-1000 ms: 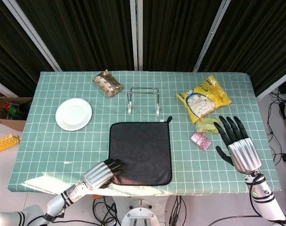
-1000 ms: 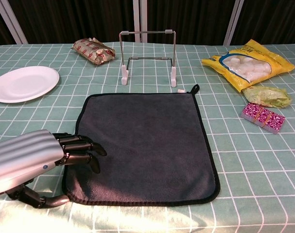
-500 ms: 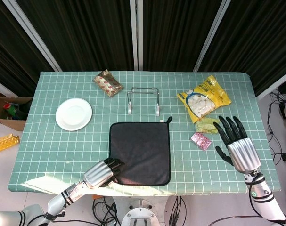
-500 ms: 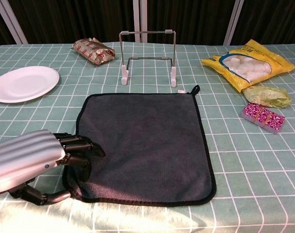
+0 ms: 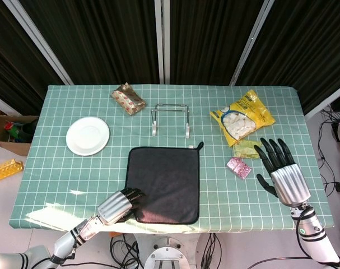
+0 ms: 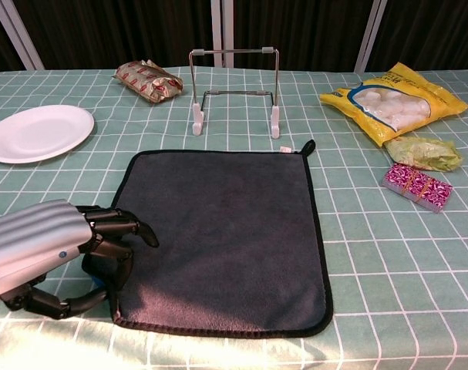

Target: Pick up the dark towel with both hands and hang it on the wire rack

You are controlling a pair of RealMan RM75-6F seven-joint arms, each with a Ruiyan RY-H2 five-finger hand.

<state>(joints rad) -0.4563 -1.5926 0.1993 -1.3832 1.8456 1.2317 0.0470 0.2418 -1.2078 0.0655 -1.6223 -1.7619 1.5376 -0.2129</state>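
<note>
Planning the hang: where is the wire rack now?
In the head view the wire rack stands mid-table just behind the dark towel, between the brown snack packet and yellow bag.

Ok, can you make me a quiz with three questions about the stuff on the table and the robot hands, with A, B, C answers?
1. Where is the round white plate?
A. beside the yellow bag
B. on the table's left side
C. on the towel

2. What colour is the bag of white snacks?
A. yellow
B. blue
C. red

3. What is the left robot hand doing?
A. holding the plate
B. resting on the wire rack
C. gripping the dark grey towel at its near left corner

Answers: 1 B, it sits left of the metal wire rack. 2 A, the packet is bright yellow. 3 C, its fingers close on that corner, while the right robot hand is open, off the towel.
</note>
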